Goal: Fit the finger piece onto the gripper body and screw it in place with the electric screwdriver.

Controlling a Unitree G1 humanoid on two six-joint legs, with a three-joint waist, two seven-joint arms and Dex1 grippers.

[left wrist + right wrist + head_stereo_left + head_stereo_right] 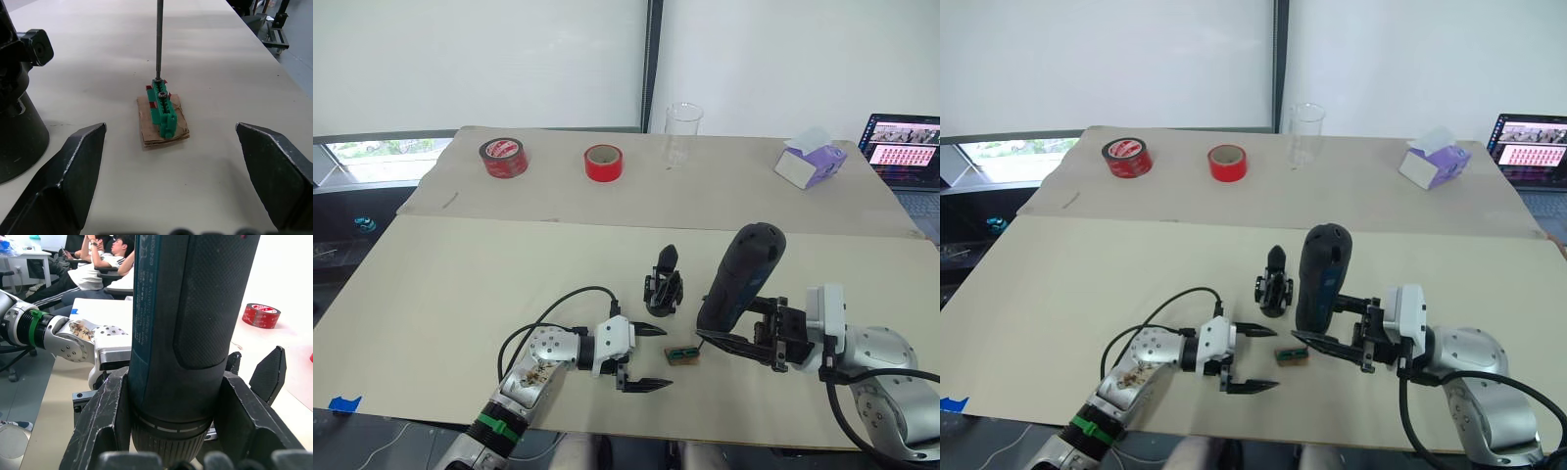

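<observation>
Black electric screwdriver (740, 276) clamped between right fingers (105, 423); left fingers (68, 169) spread, empty.

Both arms are silver metal with round screw holes. The left gripper (642, 357) has a white body, pointed black fingers (68, 176), a looping black cable and a green wrist band. The right gripper (729, 338) has the same white body, with a black cable.

You have open beige desk (460, 284) to the left of your left claw (644, 357). Between its spread black fingers sits the small green block on brown card (163, 113), with the thick black electric screwdriver (736, 277) just right and the small black gripper body (663, 284) just beyond.
</observation>
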